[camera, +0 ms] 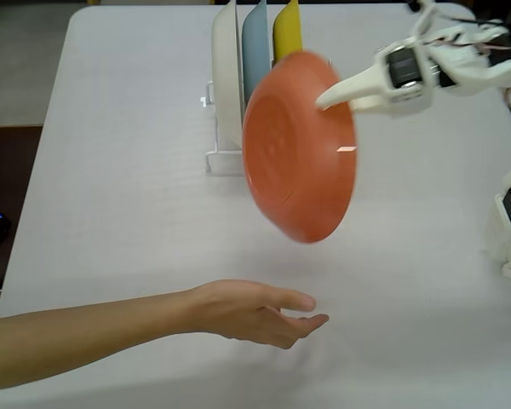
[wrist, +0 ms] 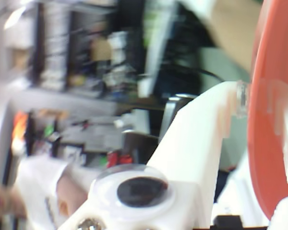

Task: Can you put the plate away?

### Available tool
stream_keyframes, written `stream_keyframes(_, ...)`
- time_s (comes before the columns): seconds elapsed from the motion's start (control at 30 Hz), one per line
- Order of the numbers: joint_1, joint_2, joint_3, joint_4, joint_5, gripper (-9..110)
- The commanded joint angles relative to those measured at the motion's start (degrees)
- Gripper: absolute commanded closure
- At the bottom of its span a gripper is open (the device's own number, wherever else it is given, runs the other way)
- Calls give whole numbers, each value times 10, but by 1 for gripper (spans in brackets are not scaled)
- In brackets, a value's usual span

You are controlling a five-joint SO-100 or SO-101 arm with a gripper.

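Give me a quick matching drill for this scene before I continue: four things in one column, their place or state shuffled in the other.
Things:
1. orange plate
2. yellow plate
3. person's hand
4. light blue plate

Places or states:
A. palm up above the table, near the front edge
B. rightmost in the rack in the fixed view
C. held in the air by the end effector
D. middle slot of the rack

Pairs: 1-C, 2-B, 3-A, 4-D
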Motion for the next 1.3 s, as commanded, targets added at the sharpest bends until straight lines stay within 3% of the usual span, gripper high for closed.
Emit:
stream_keyframes(0.0, 1, 151, 80, -73, -61, 102)
stream_keyframes(0.23, 38, 263, 188, -171, -178, 102)
stream_keyframes(0.73, 160, 330, 293, -275, -340, 102)
stream_keyframes(1.27, 339, 284, 294, -185, -250, 102)
